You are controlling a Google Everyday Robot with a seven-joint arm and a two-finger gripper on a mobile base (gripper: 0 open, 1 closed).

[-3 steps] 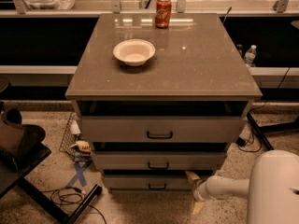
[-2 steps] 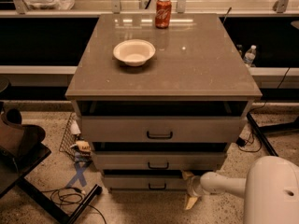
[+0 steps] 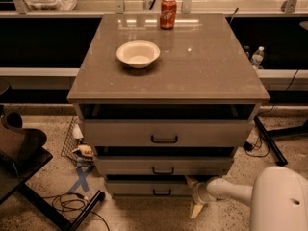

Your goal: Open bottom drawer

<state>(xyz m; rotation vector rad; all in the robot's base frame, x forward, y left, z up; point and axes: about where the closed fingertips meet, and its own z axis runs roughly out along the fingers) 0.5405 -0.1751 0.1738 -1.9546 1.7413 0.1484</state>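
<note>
The bottom drawer [image 3: 134,188] is the lowest of three grey fronts in the cabinet, with a small black bar handle [image 3: 162,192] at its centre. It sticks out slightly, with a dark gap above it. My gripper [image 3: 193,196] is low at the drawer's right end, to the right of the handle, on a white arm coming in from the lower right. Its two pale fingers [image 3: 195,210] are spread apart, one up by the drawer's top edge and one down near the floor. It holds nothing.
On the cabinet top [image 3: 211,76] stand a white bowl [image 3: 138,53] and a red soda can [image 3: 168,12]. The top drawer [image 3: 120,133] and middle drawer [image 3: 125,166] each have a black handle. A black stand [image 3: 29,177] and cables lie at the left on the floor. A water bottle [image 3: 257,57] stands at the right.
My arm has moved slightly left and down, with the gripper still at the bottom drawer's right end. The drawers have not moved.
</note>
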